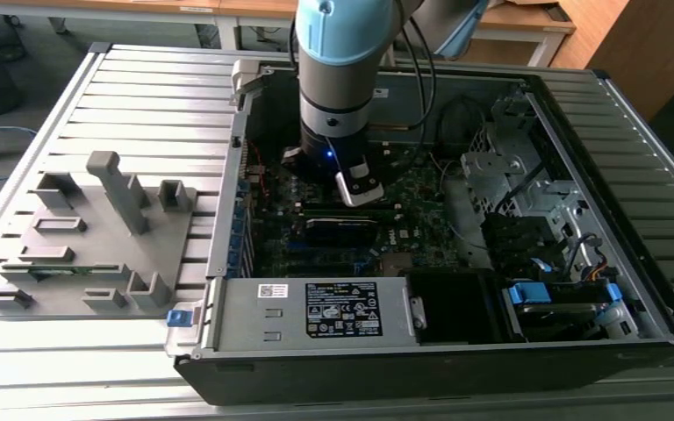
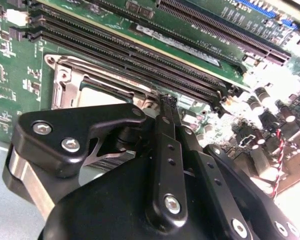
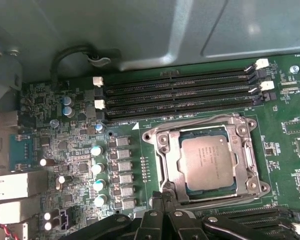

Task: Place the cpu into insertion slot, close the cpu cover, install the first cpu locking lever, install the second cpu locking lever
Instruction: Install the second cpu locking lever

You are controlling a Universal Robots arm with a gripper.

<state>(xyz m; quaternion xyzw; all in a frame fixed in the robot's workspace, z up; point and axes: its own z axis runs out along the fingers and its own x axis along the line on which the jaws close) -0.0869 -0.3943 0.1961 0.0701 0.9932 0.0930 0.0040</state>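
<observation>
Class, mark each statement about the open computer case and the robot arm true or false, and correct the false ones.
1. The cpu sits in the insertion slot. True.
2. The cpu cover lies down around the chip. True.
3. The gripper holds the cpu up above the board. False: the chip is in the socket, and the fingers are pressed together at the socket's edge.
4. The grey power supply box is outside the case. False: it is mounted inside the case.
5. The long memory slots run beside the socket. True.
</observation>
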